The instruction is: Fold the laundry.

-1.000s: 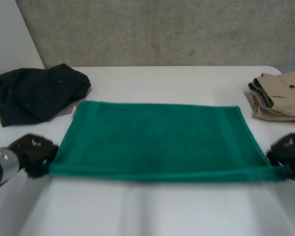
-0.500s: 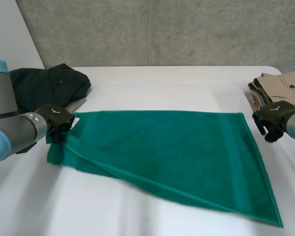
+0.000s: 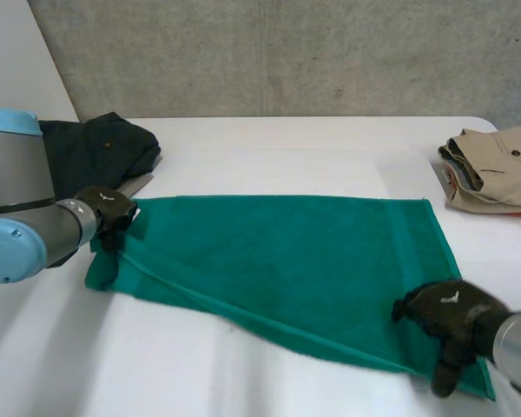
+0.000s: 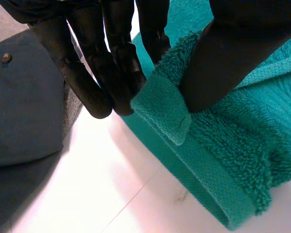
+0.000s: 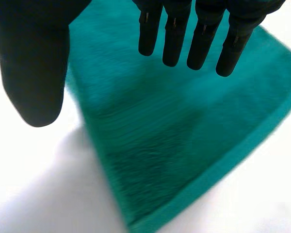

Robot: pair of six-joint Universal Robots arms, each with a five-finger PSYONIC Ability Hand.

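Green terry-cloth towel (image 3: 295, 261) lies on the white table (image 3: 286, 143), its left end doubled over so a diagonal crease runs to the near right corner. Left hand (image 3: 111, 217) pinches the doubled corner between thumb and fingers, apparently to align it. Right hand (image 3: 447, 317), fingers straight and thumb apart, hovers at the near right corner, likely to grasp it next.

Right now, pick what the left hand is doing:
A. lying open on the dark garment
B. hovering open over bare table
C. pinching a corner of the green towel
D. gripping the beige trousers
C: in its wrist view the left hand pinches a corner of the green towel between thumb and fingers.
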